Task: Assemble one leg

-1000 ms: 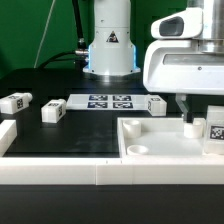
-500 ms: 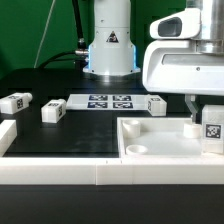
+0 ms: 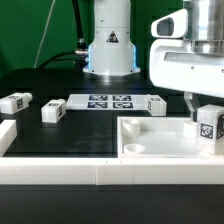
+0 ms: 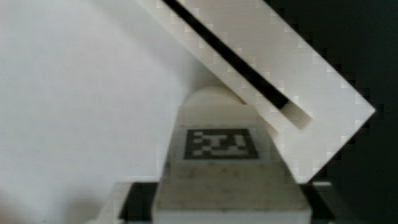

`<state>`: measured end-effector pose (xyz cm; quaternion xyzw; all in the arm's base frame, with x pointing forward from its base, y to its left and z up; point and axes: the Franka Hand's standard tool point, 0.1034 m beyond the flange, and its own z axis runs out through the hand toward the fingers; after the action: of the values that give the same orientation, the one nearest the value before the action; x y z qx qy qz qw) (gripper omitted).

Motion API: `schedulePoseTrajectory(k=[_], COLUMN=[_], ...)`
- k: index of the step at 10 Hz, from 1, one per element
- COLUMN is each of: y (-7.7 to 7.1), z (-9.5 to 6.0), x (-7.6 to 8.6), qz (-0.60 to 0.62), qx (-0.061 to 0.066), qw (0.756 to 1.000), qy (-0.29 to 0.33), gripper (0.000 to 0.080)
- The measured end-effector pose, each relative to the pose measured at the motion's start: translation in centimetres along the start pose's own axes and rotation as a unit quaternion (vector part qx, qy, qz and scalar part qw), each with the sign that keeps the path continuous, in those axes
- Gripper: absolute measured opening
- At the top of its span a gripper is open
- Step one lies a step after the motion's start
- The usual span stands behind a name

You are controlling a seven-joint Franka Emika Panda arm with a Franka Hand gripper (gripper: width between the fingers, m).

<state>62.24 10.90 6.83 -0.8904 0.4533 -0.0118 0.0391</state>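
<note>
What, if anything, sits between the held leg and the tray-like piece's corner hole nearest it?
Nothing visible does. The claw holds the leg over the tray-like piece at the exterior view's right. The other legs lie on the table, away from that part. The hole under the leg is hidden.

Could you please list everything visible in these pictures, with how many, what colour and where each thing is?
held leg: one, white with a black-and-white tag, in the pincer over the tray's near corner on the exterior view's right; at the lower middle of the wrist view.
loose legs: three, white with tags; two on the exterior view's left, one beside the marker board.
tray: one, white, square, round corner holes, front on the exterior view's right.
marker board: one, white with tags, flat at the back centre.
table: black top, white rail along its front.
robot base: white, at the back.
pincer: one, shut on the held leg.
</note>
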Motion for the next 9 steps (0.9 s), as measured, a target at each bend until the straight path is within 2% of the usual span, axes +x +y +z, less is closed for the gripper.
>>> schedulePoseTrajectory(k=[3,6,9], y=[-0.08,-0.13,-0.37], z=[0.07,0.08,0.08], x=[-0.12,-0.22,-0.88], qz=[0.155,0.298,0.486], qx=[0.004,0.005,0.004], qw=[0.988,0.955,0.874], qy=[0.0,-0.002,-0.002], gripper=[0.0291,0.0291,0.0291])
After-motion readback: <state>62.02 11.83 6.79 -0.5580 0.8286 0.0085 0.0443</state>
